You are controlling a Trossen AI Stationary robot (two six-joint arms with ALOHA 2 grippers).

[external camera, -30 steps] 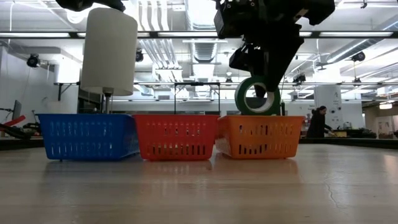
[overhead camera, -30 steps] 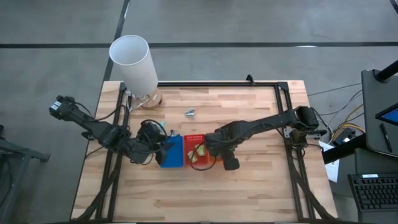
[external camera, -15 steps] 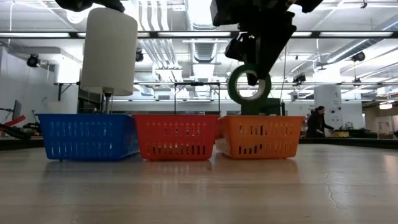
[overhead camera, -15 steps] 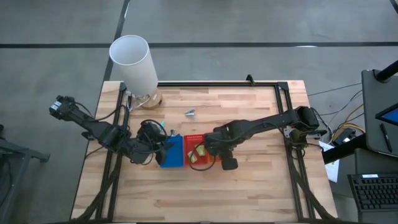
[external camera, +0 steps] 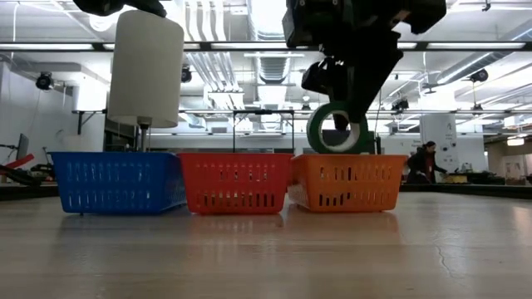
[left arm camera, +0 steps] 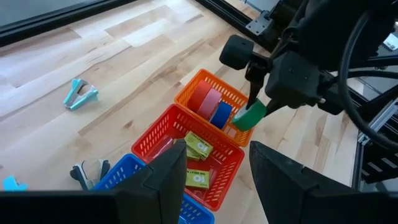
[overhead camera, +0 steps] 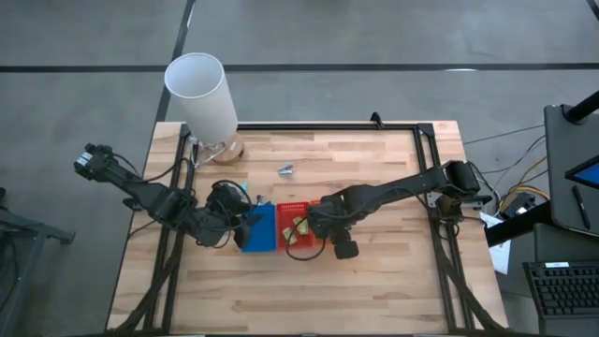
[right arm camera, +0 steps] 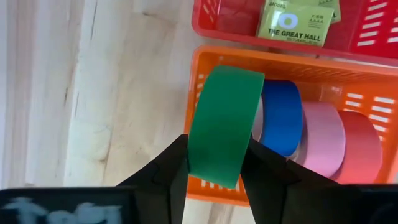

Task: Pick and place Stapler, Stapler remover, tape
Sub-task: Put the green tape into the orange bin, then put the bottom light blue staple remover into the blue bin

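From where I stand, the only print I can read is on a small yellow-green box (right arm camera: 297, 25) lying in the red basket (right arm camera: 214, 28): "THE GREAT HALL" in dark capitals, with "STAPLES" in smaller letters under it. A line of tiny print sits above those words, too small to make out.

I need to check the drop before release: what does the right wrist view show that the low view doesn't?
Only the right wrist view: blue tape, pink tape and red tape standing in the orange basket, plus a staples box in the red basket. Only the low view: the blue basket and white lamp. Both: right gripper shut on the green tape above the orange basket.
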